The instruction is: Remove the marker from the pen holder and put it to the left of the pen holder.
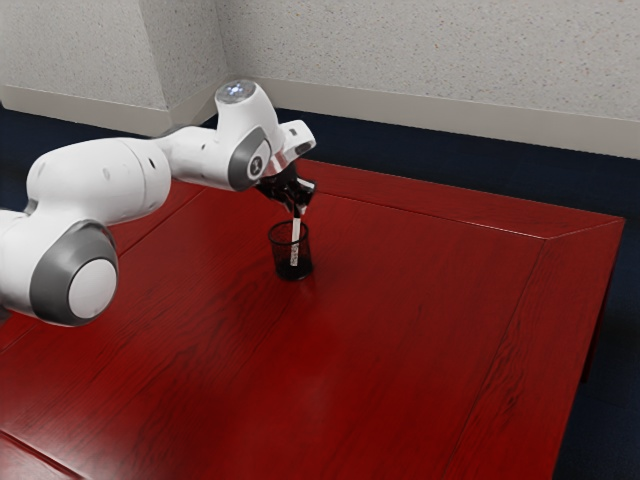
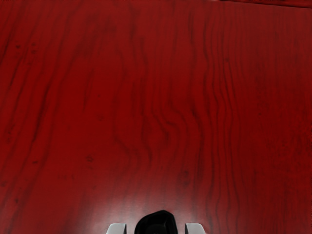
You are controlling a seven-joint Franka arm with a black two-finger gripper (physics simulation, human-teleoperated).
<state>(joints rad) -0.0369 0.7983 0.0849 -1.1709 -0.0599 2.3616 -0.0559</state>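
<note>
Exterior view, marker (image 1: 297, 229) half-veiled by pen holder (image 1: 307, 262), end effector (image 1: 299, 203) state impossible to tell

Marker (image 1: 296, 231): white body, slightly tilted, lower portion inside the pen holder (image 1: 305, 259), upper portion projecting above the rim, just beneath the gripper (image 1: 299, 206). Pen holder: black mesh cup, upright, below the gripper.
</note>
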